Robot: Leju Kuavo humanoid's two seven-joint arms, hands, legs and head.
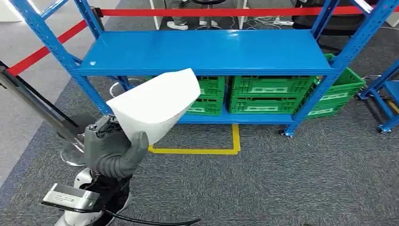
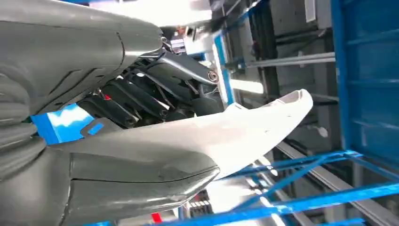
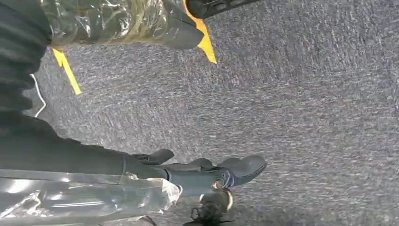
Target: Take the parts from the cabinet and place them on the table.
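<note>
One white curved plastic part (image 1: 157,104) is sitting in one grey robot hand (image 1: 110,150). One blue steel shelving rack (image 1: 207,52) is carrying several green slatted plastic crates (image 1: 270,94).

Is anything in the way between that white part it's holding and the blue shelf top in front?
Nothing visible. The left robot hand holds the white part up in front of the blue shelf top, which looks bare. Only open carpet lies between.

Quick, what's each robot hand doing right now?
Left robot hand: holding a white curved part.
Right robot hand: hanging over the grey carpet, holding nothing; fingers apart.
</note>
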